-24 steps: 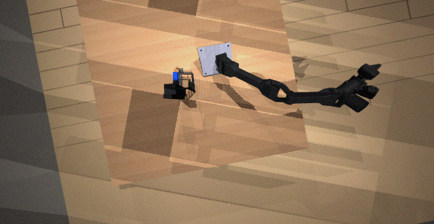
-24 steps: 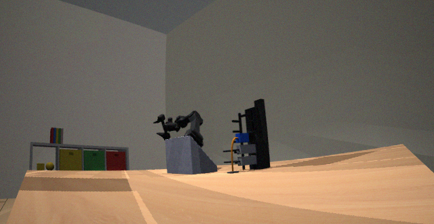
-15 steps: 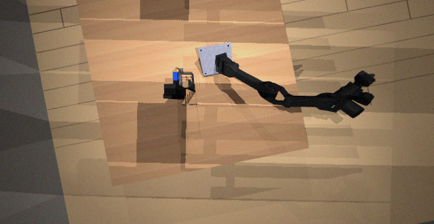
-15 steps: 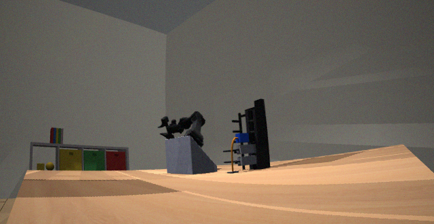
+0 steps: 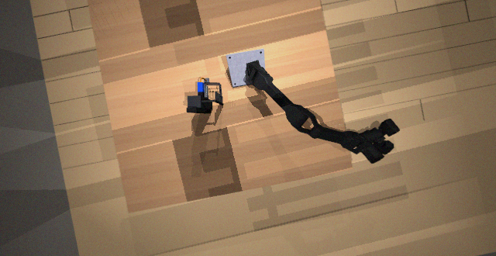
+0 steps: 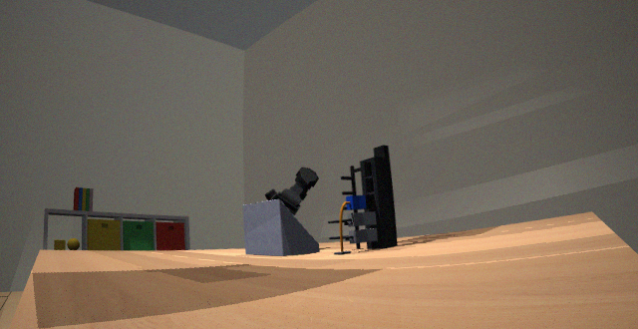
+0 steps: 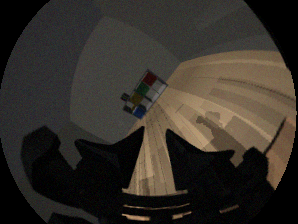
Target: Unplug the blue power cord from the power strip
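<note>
The power strip [image 5: 199, 104] [image 6: 382, 194] is a black upright rack near the middle of the table. The blue plug [image 5: 200, 88] [image 6: 355, 201] sits in it, with a thin orange cord [image 6: 341, 225] arching down to the table. My gripper [image 5: 387, 140] [image 7: 155, 130] is far off to the right of the strip, past the table's edge, nowhere near the plug. In the wrist view its two dark fingers stand partly apart with nothing between them. The plug and strip do not show in the wrist view.
My arm's grey wedge base [image 5: 240, 67] [image 6: 271, 229] stands just beside the strip. Two grey plugs [image 6: 364, 218] sit below the blue one. A shelf with yellow, green and red bins [image 6: 122, 234] [image 7: 143, 95] stands against the far wall.
</note>
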Robot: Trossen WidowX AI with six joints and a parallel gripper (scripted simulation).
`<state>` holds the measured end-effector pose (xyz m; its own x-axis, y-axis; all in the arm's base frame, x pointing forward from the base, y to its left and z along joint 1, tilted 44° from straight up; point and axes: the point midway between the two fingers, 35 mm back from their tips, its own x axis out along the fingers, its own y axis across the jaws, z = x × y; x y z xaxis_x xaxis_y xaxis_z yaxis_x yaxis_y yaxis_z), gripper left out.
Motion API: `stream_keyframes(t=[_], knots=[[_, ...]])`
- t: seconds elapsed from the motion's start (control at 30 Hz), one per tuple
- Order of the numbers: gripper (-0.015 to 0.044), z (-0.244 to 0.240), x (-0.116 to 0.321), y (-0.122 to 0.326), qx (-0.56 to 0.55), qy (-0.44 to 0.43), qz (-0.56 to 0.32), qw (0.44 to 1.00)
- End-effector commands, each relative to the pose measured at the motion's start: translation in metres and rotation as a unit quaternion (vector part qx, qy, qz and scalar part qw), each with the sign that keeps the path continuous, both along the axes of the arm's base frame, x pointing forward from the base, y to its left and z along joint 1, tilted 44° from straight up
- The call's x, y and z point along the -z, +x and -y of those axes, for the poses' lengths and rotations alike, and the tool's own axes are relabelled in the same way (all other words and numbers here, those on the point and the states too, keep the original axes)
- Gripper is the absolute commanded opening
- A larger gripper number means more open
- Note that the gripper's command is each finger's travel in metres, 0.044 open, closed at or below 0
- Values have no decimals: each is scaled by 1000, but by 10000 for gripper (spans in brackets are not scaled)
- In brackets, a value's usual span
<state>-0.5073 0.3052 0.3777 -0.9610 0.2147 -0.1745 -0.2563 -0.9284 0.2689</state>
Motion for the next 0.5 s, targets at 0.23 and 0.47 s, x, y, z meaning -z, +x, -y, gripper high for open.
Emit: stream_keyframes(t=[0.23,0.47], knots=[[160,-101,-24,111,144,16,-14,989],[160,-146,-40,192,231,25,-22,972]])
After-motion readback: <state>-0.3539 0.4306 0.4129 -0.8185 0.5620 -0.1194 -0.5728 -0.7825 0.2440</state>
